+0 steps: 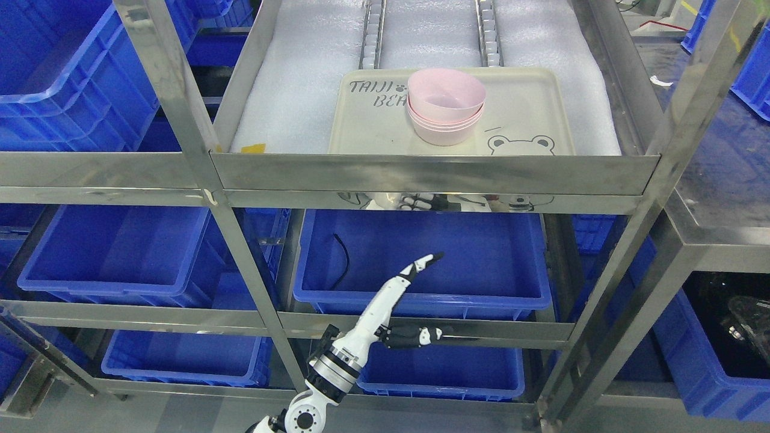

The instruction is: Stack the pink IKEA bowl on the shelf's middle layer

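Note:
A stack of pink bowls [446, 105] stands on a cream tray [373, 129] printed with a bear. The tray lies on the white foam lining of the steel shelf [433, 171]. The top bowl sits tilted in the stack. My left hand [415, 300] comes in from the bottom, left of the middle. It hangs below the shelf, in front of a blue bin [421, 264]. Its fingers are spread and hold nothing, with one finger [424, 263] pointing up and right. The right arm does not show.
Blue plastic bins [120, 252] fill the lower shelf levels and the left side [66, 72]. Steel uprights [174, 108] and cross rails [385, 325] frame the rack. A black cable [344, 258] lies in the bin behind my hand. More bins [722, 361] stand at the right.

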You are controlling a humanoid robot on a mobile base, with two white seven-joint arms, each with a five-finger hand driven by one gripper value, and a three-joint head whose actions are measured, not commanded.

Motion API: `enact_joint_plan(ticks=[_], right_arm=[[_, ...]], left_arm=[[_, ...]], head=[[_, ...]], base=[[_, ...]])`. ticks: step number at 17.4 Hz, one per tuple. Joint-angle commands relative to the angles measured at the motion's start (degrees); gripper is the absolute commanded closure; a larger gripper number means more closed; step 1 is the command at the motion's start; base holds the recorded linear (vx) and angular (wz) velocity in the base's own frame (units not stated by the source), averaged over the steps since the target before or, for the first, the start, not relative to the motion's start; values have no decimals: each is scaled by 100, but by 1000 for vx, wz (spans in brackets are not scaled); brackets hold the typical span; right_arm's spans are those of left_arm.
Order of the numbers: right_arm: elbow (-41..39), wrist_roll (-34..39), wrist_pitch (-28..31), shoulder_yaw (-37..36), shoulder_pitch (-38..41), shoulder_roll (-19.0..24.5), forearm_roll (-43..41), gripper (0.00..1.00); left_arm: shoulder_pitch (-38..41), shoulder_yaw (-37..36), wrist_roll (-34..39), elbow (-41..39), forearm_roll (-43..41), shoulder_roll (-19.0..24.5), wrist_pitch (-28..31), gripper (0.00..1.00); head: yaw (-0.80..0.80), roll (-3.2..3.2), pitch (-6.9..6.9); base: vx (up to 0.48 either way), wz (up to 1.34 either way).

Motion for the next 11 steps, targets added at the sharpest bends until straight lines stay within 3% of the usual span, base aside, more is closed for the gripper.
enact_joint_plan(ticks=[1, 11], right_arm=[[-100, 0, 0, 0, 17, -100, 0, 0], [-100, 0, 0, 0, 17, -100, 0, 0]], left_arm=[[210, 163, 587, -1030, 868, 100, 1237, 4], [447, 287, 851, -1225, 1282, 100, 1291, 0]], head=[[0, 0, 0], [0, 0, 0]], base=[[0, 0], [1, 15]])
